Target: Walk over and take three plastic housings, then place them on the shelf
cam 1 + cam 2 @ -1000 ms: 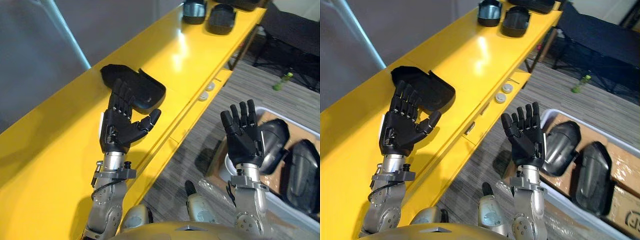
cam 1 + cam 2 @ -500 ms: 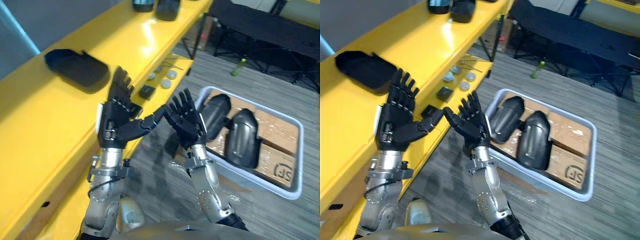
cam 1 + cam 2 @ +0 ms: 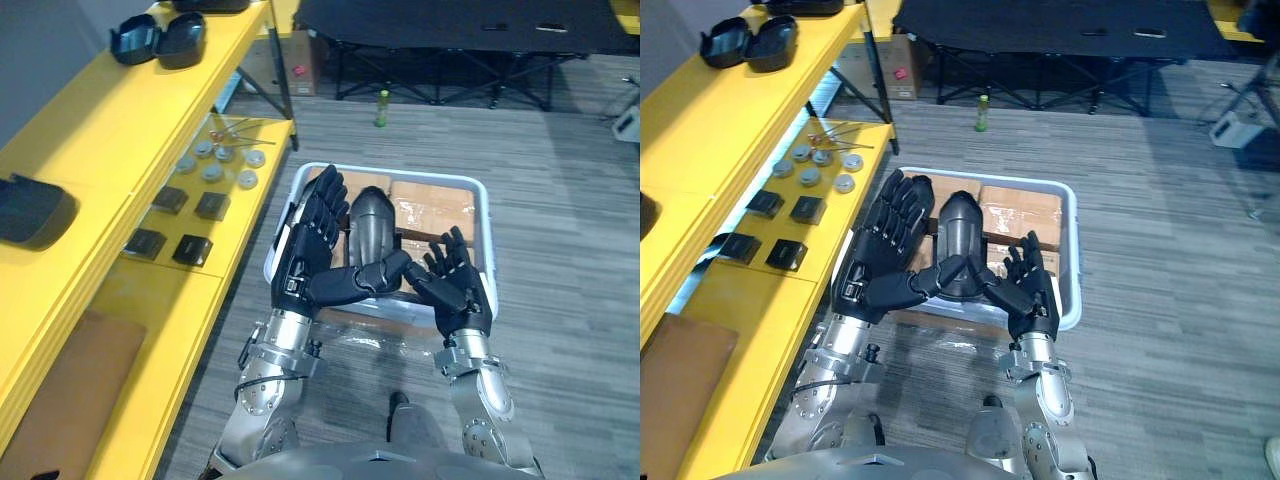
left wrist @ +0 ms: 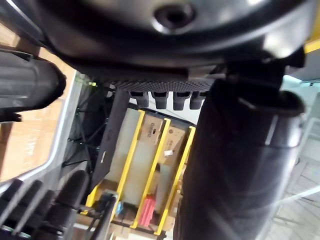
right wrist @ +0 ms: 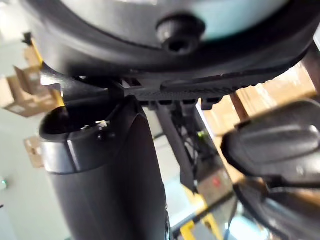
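My count from the head camera.
I see four black plastic housings (image 3: 182, 38) on the yellow shelf (image 3: 100, 120), two more in the white bin (image 3: 420, 177), six round discs (image 3: 211, 172), four small black blocks (image 3: 211, 205), one green bottle (image 3: 381, 107).

Left hand (image 3: 305, 265), right hand (image 3: 452, 290) raised, fingers straight.

a grey striped floor (image 3: 560, 200) ran beside a long yellow shelf (image 3: 100, 130) on the left; a black folding cot (image 3: 450, 15) stood at the far end, a green bottle (image 3: 381, 105) before it.
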Motion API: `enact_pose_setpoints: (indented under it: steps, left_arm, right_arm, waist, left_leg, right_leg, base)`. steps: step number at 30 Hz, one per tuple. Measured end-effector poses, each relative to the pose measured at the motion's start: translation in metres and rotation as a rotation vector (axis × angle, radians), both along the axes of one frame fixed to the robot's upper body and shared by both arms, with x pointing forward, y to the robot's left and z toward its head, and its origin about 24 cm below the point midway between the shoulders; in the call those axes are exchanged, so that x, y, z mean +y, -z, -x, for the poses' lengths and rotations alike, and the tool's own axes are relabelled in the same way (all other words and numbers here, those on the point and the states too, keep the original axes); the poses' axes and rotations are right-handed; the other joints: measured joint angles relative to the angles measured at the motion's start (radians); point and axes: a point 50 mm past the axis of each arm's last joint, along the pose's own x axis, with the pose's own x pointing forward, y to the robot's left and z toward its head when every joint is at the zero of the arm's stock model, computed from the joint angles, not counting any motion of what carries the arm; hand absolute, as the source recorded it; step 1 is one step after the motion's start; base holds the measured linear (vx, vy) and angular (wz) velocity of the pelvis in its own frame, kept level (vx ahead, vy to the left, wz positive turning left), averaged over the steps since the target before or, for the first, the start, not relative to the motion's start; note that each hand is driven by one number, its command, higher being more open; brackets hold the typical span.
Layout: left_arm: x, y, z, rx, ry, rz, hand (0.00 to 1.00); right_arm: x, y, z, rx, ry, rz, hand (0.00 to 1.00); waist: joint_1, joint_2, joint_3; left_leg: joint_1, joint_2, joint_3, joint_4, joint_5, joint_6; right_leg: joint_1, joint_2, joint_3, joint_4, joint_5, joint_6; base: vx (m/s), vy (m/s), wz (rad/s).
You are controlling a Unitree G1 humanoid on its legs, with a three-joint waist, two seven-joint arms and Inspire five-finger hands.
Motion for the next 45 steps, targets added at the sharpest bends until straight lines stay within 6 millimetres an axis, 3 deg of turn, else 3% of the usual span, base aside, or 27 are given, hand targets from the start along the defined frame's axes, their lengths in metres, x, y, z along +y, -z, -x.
enact_pose_setpoints:
  steps: [1,3,5,7,11,14,19,21,24,30,37,41,45]
  left_arm:
    - [0.001,0.001,-0.001,0.000,0.001,-0.012,1.00]
    - [0.007,0.003,-0.007,0.001,0.005,-0.031,1.00]
    - [0.015,0.003,-0.009,0.001,-0.021,-0.046,1.00]
    - [0.023,0.001,-0.016,-0.013,-0.056,-0.071,1.00]
    - [0.028,-0.005,-0.022,-0.038,-0.085,-0.075,1.00]
    - [0.026,-0.006,-0.024,-0.033,-0.076,-0.073,1.00]
    - [0.024,-0.004,-0.027,-0.037,-0.046,-0.083,1.00]
    - [0.027,0.006,-0.030,0.010,-0.049,-0.093,1.00]
    - [0.034,0.024,-0.035,0.084,-0.093,-0.142,1.00]
    - [0.054,0.060,-0.029,0.233,-0.198,-0.232,1.00]
    - [0.061,0.074,-0.022,0.288,-0.213,-0.277,1.00]
    - [0.058,0.080,-0.019,0.311,-0.209,-0.295,1.00]
    - [0.056,0.082,-0.018,0.316,-0.205,-0.296,1.00]
  right_arm:
    - [-0.003,-0.002,-0.001,-0.004,0.034,0.005,1.00]
    - [-0.019,-0.001,-0.002,0.004,0.182,-0.002,1.00]
    - [-0.028,0.003,-0.006,0.023,0.259,-0.004,1.00]
    - [-0.049,0.004,-0.012,0.040,0.388,0.031,1.00]
    - [-0.078,-0.009,-0.026,0.009,0.531,0.054,1.00]
    - [-0.107,-0.027,-0.045,-0.016,0.593,0.122,1.00]
    - [-0.131,-0.057,-0.076,-0.059,0.607,0.228,1.00]
    - [-0.142,-0.068,-0.089,-0.059,0.598,0.260,1.00]
    - [-0.150,-0.083,-0.102,-0.078,0.570,0.299,1.00]
    - [-0.154,-0.115,-0.119,-0.113,0.467,0.409,1.00]
    - [-0.147,-0.118,-0.139,-0.021,0.360,0.543,1.00]
    - [-0.145,-0.131,-0.149,0.046,0.297,0.695,1.00]
    - [-0.151,-0.122,-0.152,0.154,0.269,0.764,1.00]
  waist:
    - [-0.001,-0.009,0.006]
    - [0.001,-0.041,0.025]
    - [0.003,-0.069,0.043]
    - [0.006,-0.091,0.075]
    - [0.015,-0.080,0.134]
    - [0.028,-0.055,0.178]
    - [0.056,-0.054,0.220]
    - [0.073,-0.054,0.229]
    - [0.098,-0.057,0.253]
    - [0.112,-0.060,0.298]
    - [0.138,-0.061,0.315]
    - [0.144,-0.052,0.322]
    - [0.159,-0.053,0.324]
  left_leg:
    - [-0.009,-0.009,0.010,0.004,-0.003,0.001]
    - [-0.053,-0.022,0.023,0.031,-0.010,0.012]
    - [-0.068,-0.023,0.033,0.040,-0.009,0.015]
    - [-0.110,-0.025,0.027,0.070,-0.010,0.022]
    - [-0.169,-0.028,0.002,0.091,0.002,0.022]
    - [-0.198,-0.028,-0.020,0.094,0.020,0.020]
    - [-0.238,-0.032,-0.070,0.090,0.036,0.017]
    - [-0.255,-0.035,-0.090,0.092,0.041,0.016]
    - [-0.259,-0.037,-0.101,0.094,0.046,0.017]
    - [-0.270,-0.053,-0.132,0.098,0.050,0.021]
    - [-0.295,-0.057,-0.152,0.113,0.056,0.021]
    - [-0.302,-0.067,-0.165,0.109,0.067,0.024]
    - [-0.313,-0.069,-0.176,0.107,0.074,0.022]
  right_leg:
    - [-0.011,-0.007,0.014,-0.002,0.009,0.010]
    - [-0.015,-0.027,0.025,-0.086,0.083,0.026]
    - [0.003,-0.029,0.019,-0.165,0.139,0.028]
    - [0.019,-0.031,0.000,-0.251,0.203,0.025]
    - [-0.004,-0.029,-0.027,-0.281,0.230,0.011]
    - [-0.019,-0.025,-0.044,-0.289,0.246,0.002]
    - [-0.024,-0.015,-0.077,-0.316,0.270,0.002]
    - [-0.028,-0.015,-0.097,-0.314,0.270,0.002]
    - [-0.027,-0.015,-0.104,-0.309,0.269,0.002]
    - [-0.034,-0.029,-0.139,-0.265,0.247,0.003]
    - [-0.070,-0.037,-0.158,-0.201,0.217,-0.001]
    - [-0.075,-0.047,-0.170,-0.189,0.214,0.001]
    - [-0.079,-0.048,-0.183,-0.187,0.213,0.000]
  base:
    - [-0.12,0.161,-0.35]
    - [-0.17,0.184,-0.21]
    - [-0.12,0.088,-0.19]
    - [-0.15,0.072,-0.02]
    - [-0.14,0.001,0.13]
    - [-0.07,-0.040,0.11]
    - [-0.04,-0.041,0.17]
    - [0.00,-0.018,0.23]
    - [0.01,-0.003,0.10]
    - [-0.01,0.009,0.15]
    - [-0.03,0.005,0.08]
    - [-0.02,0.004,0.10]
    - [-0.01,0.005,0.09]
